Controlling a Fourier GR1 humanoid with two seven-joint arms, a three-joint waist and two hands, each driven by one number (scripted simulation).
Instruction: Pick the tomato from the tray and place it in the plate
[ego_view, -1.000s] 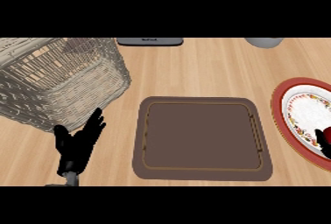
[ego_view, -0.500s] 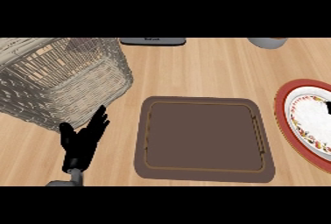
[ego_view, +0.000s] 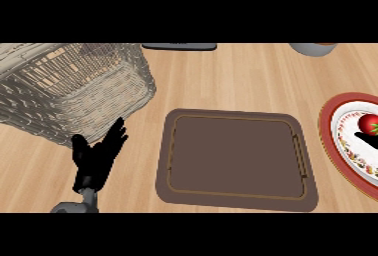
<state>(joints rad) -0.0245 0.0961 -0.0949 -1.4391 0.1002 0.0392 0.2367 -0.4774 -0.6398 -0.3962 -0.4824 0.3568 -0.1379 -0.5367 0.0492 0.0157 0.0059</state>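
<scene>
Sitting on the plate (ego_view: 327, 131) at the right edge, the tomato (ego_view: 370, 122) is off the tray (ego_view: 236, 155).

Across the wooden counter (ego_view: 221, 80), a big woven basket (ego_view: 66, 95) fills the upper left. The brown tray lies in the middle, and the red-rimmed plate is just beside its right side, partly cut off by the view's edge. The left hand (ego_view: 96, 156) rests at the lower left between basket and tray, fingers straight and spread, pointing up, holding nothing. The red tomato lies on the plate's white centre. Just below it a dark sliver of the right hand (ego_view: 368, 136) shows; I cannot tell whether that hand is spread or closed.
</scene>
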